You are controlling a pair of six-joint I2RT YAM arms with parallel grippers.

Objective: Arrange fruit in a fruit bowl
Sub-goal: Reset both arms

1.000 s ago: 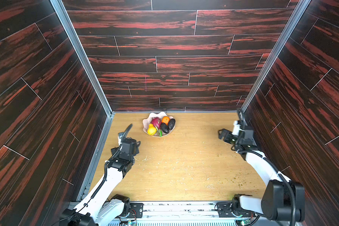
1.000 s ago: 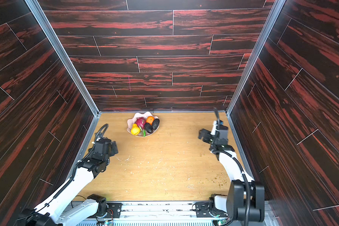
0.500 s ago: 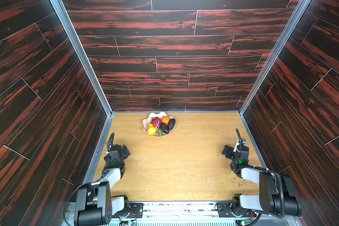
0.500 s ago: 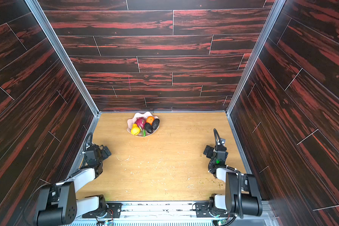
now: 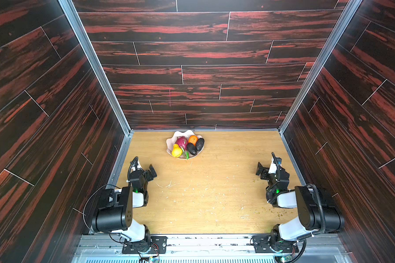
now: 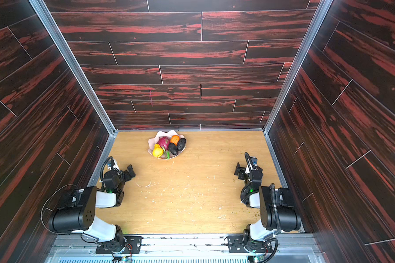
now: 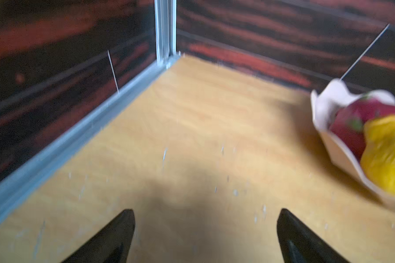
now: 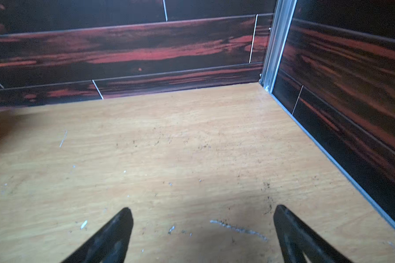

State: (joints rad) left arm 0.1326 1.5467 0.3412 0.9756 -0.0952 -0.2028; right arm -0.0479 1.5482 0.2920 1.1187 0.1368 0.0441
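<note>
Resting at the far left-centre of the counter [image 5: 214, 193], the fruit bowl [image 5: 168, 145] is holding all five pieces: dragon fruit [image 5: 181, 142], orange [image 5: 192, 139], lemon [image 5: 176, 152], two avocados [image 5: 192, 149]. The left gripper [image 7: 205, 213] and right gripper [image 8: 203, 208] are hanging released, empty, well apart from it — task appears complete.

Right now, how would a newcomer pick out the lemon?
Look to the pale scalloped fruit bowl near the back wall. The lemon lies at its front edge, toward the robot's left, beside the magenta dragon fruit. It is the only yellow piece; its neighbours are magenta, orange or near-black.
</note>
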